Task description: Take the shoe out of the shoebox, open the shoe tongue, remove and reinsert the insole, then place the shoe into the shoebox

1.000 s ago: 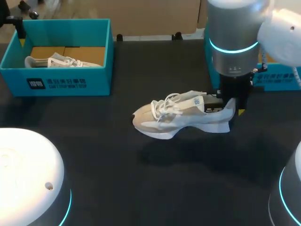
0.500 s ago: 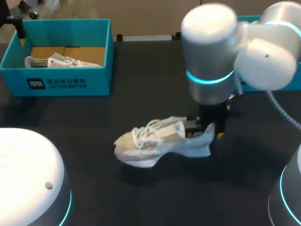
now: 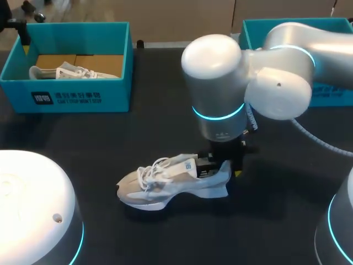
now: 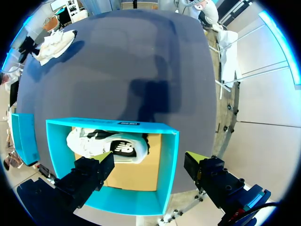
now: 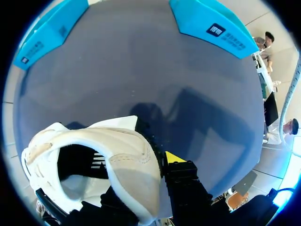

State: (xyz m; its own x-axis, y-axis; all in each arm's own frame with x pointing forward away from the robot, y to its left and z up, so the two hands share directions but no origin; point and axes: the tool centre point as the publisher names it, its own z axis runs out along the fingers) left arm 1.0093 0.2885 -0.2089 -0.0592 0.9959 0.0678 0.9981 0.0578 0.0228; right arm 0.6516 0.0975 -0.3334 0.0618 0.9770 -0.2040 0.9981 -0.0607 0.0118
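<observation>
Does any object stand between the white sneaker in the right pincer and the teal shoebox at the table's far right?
Nothing visible does. Between the white and grey sneaker, held in the right pincer, and the teal cardboard shoebox lies only black table; my right arm itself hides part of that stretch.

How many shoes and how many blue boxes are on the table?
White and grey lace-up sneakers: 2, the held sneaker and the boxed sneaker
Teal cardboard shoeboxes: 2, the left shoebox and the right shoebox
Total: 4
</observation>
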